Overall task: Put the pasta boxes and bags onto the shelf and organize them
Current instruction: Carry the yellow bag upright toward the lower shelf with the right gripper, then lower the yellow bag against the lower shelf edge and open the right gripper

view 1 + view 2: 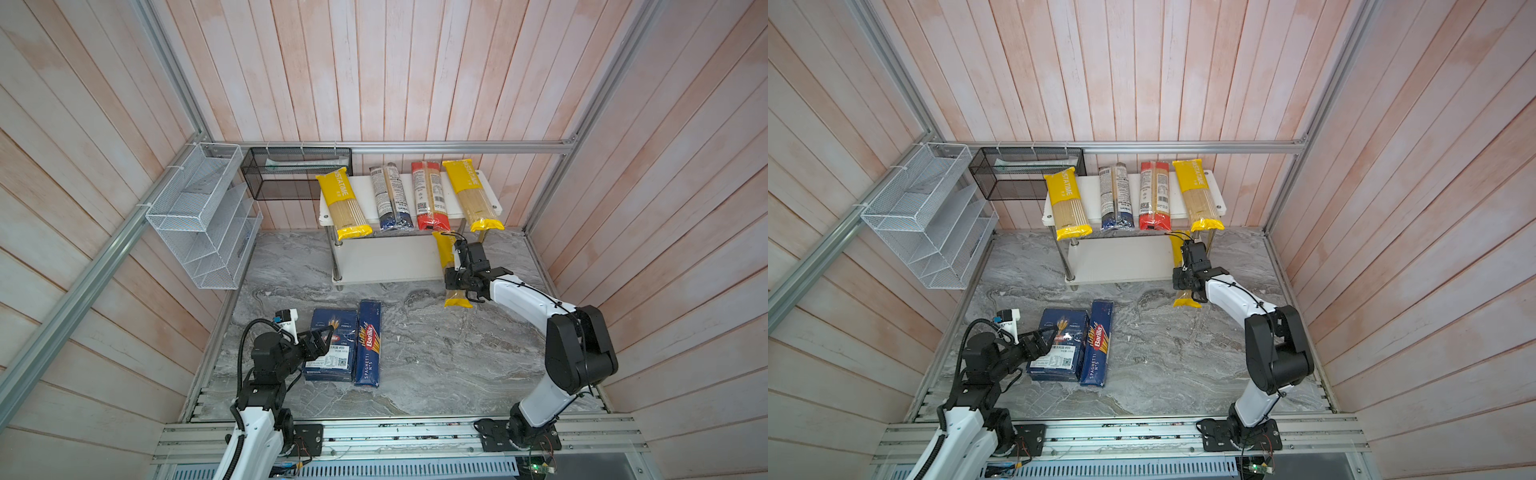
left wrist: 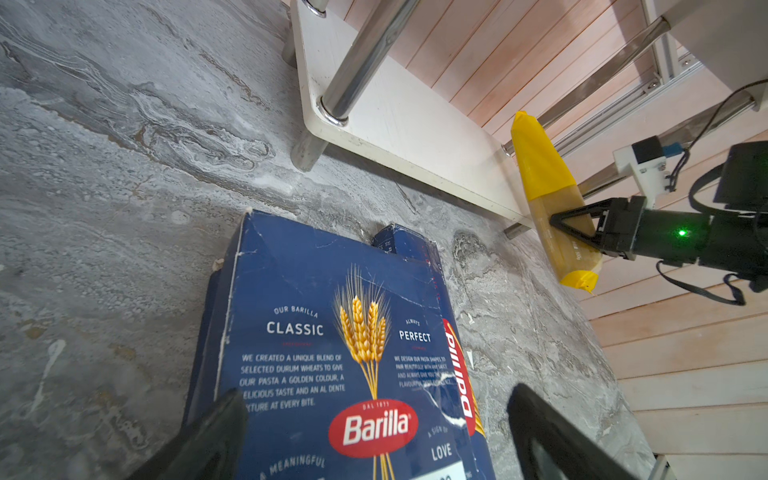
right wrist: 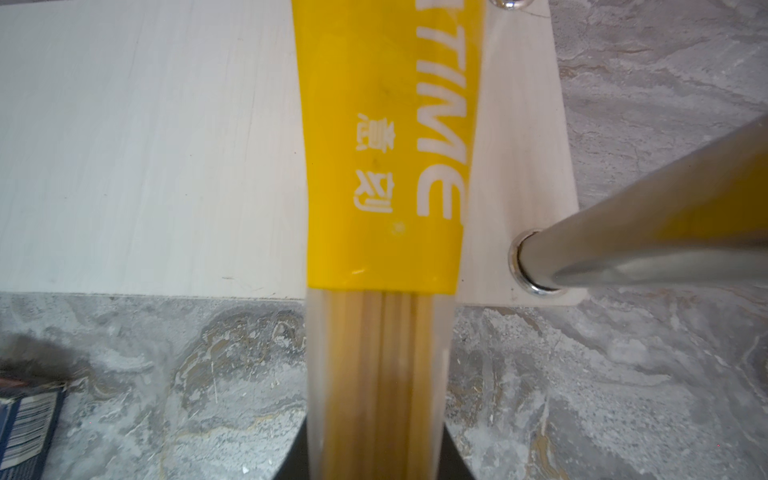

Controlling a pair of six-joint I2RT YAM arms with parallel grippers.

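The shelf stands at the back of the table. Four bags lie side by side on its upper board, overhanging the front edge: a yellow bag, a blue bag, a red bag and another yellow one. The lower board is bare apart from what I am bringing to it.

The wide box and the narrow spaghetti box lie flat on the table, touching along their long sides. I judge both stiff and fairly light. The wide one's corners look scuffed, so I would grip it across its width, on the flat faces.

The held yellow bag points its far end over the right end of the lower board, just inside the front post. I cannot tell whether it touches the board. I judge it rigid along its length, but the strands are brittle and the film is slick, so a firm hold near the middle suits it.

My right gripper is clamped on the clear part of that bag. My left gripper hangs over the wide box with its jaws spread, grasping nothing.
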